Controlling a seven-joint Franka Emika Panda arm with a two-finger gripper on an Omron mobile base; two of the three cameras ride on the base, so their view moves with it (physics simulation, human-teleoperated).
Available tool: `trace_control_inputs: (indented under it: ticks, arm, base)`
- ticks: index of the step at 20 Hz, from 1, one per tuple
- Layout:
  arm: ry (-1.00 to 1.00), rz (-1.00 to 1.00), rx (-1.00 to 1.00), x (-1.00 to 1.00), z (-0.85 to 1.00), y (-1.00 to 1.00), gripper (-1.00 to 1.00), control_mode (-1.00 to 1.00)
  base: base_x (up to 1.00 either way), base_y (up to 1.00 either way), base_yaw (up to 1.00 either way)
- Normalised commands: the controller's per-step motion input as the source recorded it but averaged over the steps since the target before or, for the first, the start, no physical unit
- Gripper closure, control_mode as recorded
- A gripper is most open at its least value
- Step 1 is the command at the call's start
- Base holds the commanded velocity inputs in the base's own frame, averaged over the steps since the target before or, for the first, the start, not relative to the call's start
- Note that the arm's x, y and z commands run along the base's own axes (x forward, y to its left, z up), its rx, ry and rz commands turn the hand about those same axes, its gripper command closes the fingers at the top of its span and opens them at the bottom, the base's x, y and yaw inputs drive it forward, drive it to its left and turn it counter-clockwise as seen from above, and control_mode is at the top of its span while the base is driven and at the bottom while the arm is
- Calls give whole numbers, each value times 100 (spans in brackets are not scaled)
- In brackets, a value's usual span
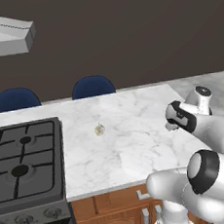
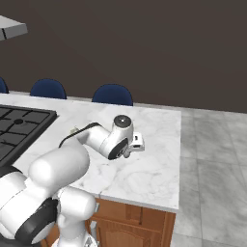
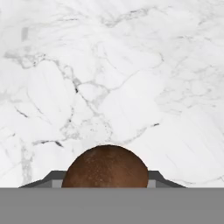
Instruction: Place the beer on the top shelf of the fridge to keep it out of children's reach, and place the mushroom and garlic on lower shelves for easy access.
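Note:
The mushroom (image 3: 105, 168) shows its rounded brown cap low in the hand view, just above the white marble counter (image 3: 113, 78). My gripper (image 3: 105, 183) is shut on the mushroom, with a dark fingertip on each side of the cap. From the left base view the hand hangs over the counter's right part, gripper (image 1: 172, 125) pointing down. The garlic (image 1: 99, 129), a tiny pale bulb, lies alone on the marble to the hand's left, well apart from it. The beer and the fridge with its shelves are out of view.
A black gas cooktop (image 1: 21, 162) fills the counter's left end under a grey hood (image 1: 3, 37). Blue chairs (image 1: 92, 86) stand behind the far edge. Wooden cabinet fronts (image 2: 140, 222) lie below the near edge, and grey tiled floor (image 2: 212, 159) lies to the right.

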Motion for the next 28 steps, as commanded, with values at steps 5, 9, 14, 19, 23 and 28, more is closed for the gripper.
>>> trace_control_inputs:
  ticks: [5,9,14,19,23,28]
  arm:
    - [-26,14,0,-55,100,58,100,-100]
    - [-27,18,0,-57,100,60,100,-100]
    - [-20,15,-11,-54,86,53,100,-100]
    - [-13,10,-12,-62,75,33,100,-100]
    - [-8,1,-10,-58,78,10,100,-100]
    - [-1,0,-14,-34,36,26,100,-100]
  base:
    - [0,0,0]
    - [0,0,0]
    - [0,0,0]
    - [0,0,0]
    - [0,0,0]
    - [0,0,0]
